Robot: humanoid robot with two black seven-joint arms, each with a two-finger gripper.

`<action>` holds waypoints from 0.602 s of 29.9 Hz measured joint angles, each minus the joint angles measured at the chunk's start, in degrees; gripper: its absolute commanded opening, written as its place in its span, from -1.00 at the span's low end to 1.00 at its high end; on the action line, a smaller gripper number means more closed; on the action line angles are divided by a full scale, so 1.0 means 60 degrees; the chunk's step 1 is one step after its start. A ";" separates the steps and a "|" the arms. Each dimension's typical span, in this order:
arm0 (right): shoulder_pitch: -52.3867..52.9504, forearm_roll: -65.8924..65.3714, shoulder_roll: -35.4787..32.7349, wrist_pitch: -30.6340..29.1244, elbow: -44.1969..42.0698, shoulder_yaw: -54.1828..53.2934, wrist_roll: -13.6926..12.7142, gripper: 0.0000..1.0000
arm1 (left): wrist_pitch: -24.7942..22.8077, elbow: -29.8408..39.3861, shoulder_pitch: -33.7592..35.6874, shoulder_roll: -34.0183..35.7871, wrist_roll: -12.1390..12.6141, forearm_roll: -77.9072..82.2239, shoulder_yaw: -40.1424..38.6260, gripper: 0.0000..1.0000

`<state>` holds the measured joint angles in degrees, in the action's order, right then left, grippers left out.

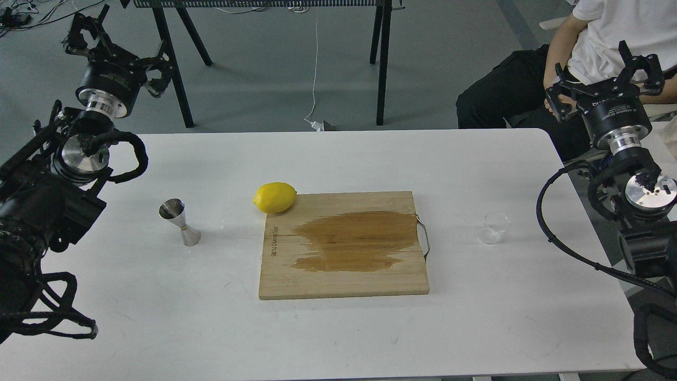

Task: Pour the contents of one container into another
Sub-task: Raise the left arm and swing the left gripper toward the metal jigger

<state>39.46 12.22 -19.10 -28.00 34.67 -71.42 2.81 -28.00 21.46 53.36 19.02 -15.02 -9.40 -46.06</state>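
The small clear cup [493,228] stands upright on the white table [338,328], to the right of the cutting board. The steel jigger [179,222] stands on the table's left side, hourglass-shaped and upright. My left gripper [119,45] is raised beyond the table's far left corner, well away from the jigger, fingers spread open and empty. My right gripper [605,74] is raised past the table's far right edge, above and behind the cup, fingers also spread open with nothing held.
A wooden cutting board [344,248] with a dark wet stain and a metal handle lies mid-table. A yellow lemon [274,197] rests at its far left corner. A seated person [582,47] is at the far right; black trestle legs [381,63] stand behind.
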 measured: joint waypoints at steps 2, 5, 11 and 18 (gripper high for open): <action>-0.0037 0.0000 -0.0008 0.0000 0.0038 0.0016 -0.0003 0.99 | 0.0000 0.0004 0.0000 0.0013 0.0001 0.0000 0.0000 1.00; -0.0094 0.0000 -0.0028 0.0000 0.0070 0.0034 -0.0011 0.99 | 0.0000 0.0041 0.0001 0.0019 0.0091 0.0001 0.0006 1.00; -0.0125 0.0000 -0.0120 0.0000 -0.0035 0.0004 -0.0092 0.99 | 0.0000 0.0865 0.0007 0.0043 0.0127 0.0001 -0.0001 1.00; -0.0174 0.0004 -0.0260 0.0000 -0.0074 -0.0059 -0.0023 0.99 | 0.0000 0.2386 -0.0030 0.0429 -0.0018 0.0377 0.0454 1.00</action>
<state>38.42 12.24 -20.66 -28.00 34.23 -71.78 2.68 -28.00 35.78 53.18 21.60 -15.12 -7.14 -43.33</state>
